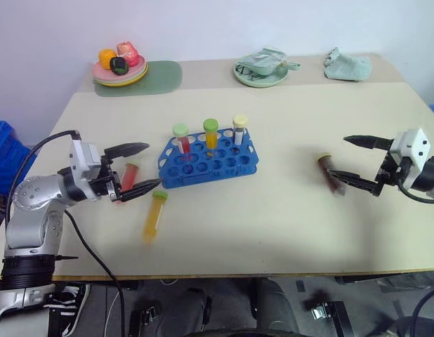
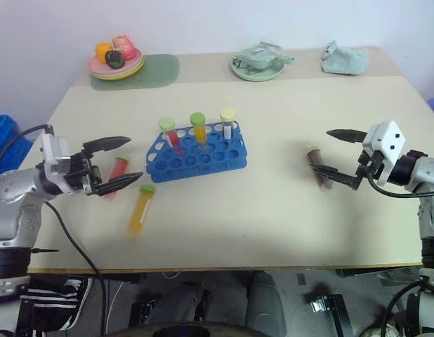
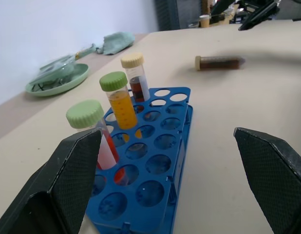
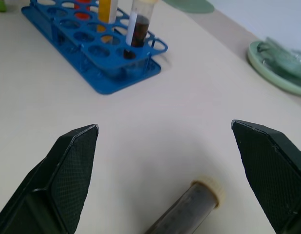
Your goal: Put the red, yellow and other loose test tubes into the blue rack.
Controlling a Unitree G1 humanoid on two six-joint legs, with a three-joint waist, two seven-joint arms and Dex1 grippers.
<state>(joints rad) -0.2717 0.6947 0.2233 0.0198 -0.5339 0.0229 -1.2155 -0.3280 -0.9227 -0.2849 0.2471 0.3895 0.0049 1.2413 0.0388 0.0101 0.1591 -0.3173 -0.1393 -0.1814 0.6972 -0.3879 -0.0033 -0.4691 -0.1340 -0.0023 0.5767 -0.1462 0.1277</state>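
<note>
The rack [image 1: 208,162] was blue; loose tubes lay red [image 1: 129,175], yellow [image 1: 154,215] (green-capped) and dark brown [image 1: 330,173] on a beige table [image 1: 287,217].

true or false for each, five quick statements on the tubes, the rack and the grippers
1. Three capped tubes stand upright in the blue rack. True.
2. The yellow tube stands in the rack. False: it lies on the table, near the left gripper.
3. The right gripper grips the dark tube. False: its jaws are open and the tube lies on the table.
4. The left gripper is open. True.
5. The red tube lies loose beside the left gripper. True.
</note>
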